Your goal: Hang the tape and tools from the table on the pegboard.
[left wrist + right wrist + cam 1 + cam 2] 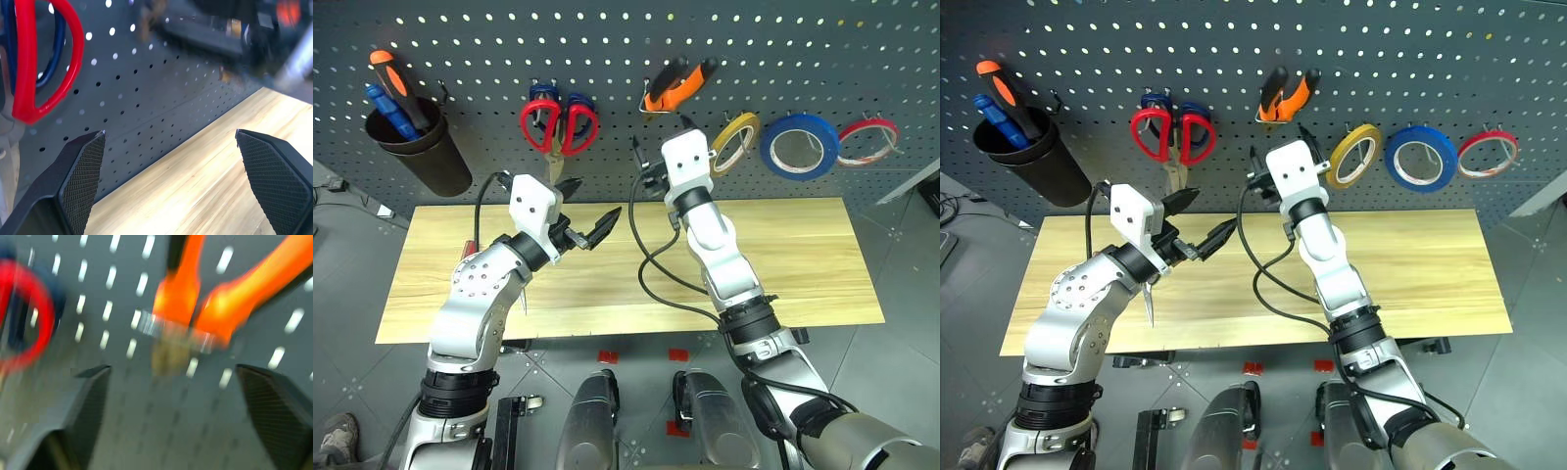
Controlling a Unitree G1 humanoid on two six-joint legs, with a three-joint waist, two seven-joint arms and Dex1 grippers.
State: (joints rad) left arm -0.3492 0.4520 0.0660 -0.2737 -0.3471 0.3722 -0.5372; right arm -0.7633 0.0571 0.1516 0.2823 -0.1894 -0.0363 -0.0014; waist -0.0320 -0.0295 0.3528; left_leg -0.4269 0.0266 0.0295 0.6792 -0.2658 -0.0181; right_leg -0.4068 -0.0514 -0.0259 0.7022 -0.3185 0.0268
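Tape [800, 146]: blue ring, hung flat on the pegboard [607, 59], well right of the right jaws.
Pliers [679, 84]: orange-black handles, hanging on the pegboard just above the right jaws.
Table [783, 264]: pale wood, beneath both jaws.

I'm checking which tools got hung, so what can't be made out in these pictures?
- Pliers: smeared by motion in the right wrist view; the hook holding them cannot be made out.
- Thin tool on the table: mostly covered by the left arm in the head views; unidentifiable.
- Cup: its wall hides the tools' lower ends.

Grey tiled floor [901, 255] with red markers [608, 354] below
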